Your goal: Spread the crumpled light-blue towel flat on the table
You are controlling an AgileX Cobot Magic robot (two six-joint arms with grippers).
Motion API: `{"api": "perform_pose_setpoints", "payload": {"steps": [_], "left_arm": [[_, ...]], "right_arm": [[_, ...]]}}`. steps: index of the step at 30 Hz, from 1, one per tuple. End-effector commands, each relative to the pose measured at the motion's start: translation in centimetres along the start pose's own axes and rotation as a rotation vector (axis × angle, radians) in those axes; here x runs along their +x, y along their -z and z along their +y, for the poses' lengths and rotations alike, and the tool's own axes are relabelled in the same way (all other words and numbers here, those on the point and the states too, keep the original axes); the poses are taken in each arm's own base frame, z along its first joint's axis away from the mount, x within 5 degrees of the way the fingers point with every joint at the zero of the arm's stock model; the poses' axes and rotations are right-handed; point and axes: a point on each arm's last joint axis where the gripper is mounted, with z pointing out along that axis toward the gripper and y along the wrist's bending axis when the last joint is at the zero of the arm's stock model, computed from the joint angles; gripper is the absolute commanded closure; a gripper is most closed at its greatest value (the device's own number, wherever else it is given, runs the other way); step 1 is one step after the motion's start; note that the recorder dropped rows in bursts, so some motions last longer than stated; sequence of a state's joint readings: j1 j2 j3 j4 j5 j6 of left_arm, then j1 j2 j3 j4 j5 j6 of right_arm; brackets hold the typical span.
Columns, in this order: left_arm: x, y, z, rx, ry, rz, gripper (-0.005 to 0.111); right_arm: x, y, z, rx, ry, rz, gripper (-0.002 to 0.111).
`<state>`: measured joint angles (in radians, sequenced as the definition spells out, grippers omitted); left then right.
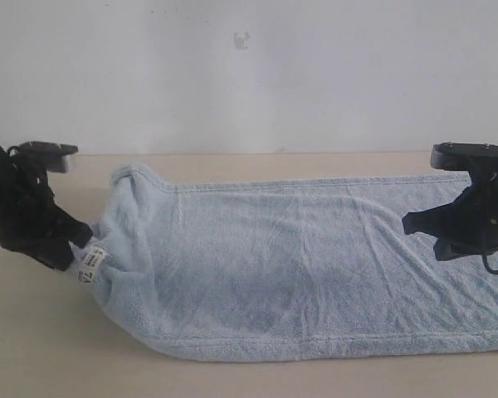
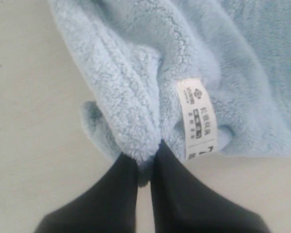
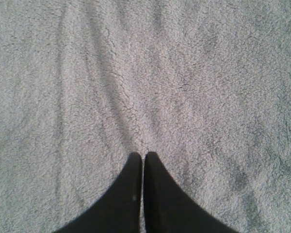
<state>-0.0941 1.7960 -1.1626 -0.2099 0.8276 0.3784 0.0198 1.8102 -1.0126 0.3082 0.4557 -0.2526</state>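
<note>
Scene: towel (image 1: 299, 265) lay lengthwise on the table (image 1: 33, 348), mostly flat, its left end bunched; plain white wall (image 1: 232, 83) behind. Left gripper (image 2: 148, 148) was clenched on a fold at the bunched end, just beside the white label (image 2: 196, 116). Right gripper (image 3: 143, 156) was closed tight, tips against the towel's right part; it held no cloth.

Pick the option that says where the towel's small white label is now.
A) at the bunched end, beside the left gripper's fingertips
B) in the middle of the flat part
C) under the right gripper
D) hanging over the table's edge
A: the label sits on the bunched end of the towel, right beside the left gripper, whose jaws are shut on a fold of the cloth.
</note>
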Motion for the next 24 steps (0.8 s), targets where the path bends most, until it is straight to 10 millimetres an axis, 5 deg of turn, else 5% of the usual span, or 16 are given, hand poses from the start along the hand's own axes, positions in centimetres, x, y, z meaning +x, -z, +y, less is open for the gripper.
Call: {"api": "perform_pose_setpoints", "payload": {"steps": [1,7,14,24], "left_arm": [[0.9,4.1,-1.0,0.025,0.011,0.000,0.103],[2.4,3.7,-1.4,0.080,0.010,0.199,0.103],[2.3,1.9,-0.7,0.056,0.000,0.236,0.102],[1.4,-0.1,-0.2,0.042,0.002,0.186,0.051]], "right_arm": [[-0.1,0.4,0.2,-0.010,-0.010,-0.011,0.107],[0.1,0.4,0.2,-0.017,-0.012,0.008,0.107],[0.0,0.4,0.2,-0.014,-0.012,-0.002,0.107],[-0.5,-0.1,-0.1,0.007,-0.011,-0.062,0.107]]}}
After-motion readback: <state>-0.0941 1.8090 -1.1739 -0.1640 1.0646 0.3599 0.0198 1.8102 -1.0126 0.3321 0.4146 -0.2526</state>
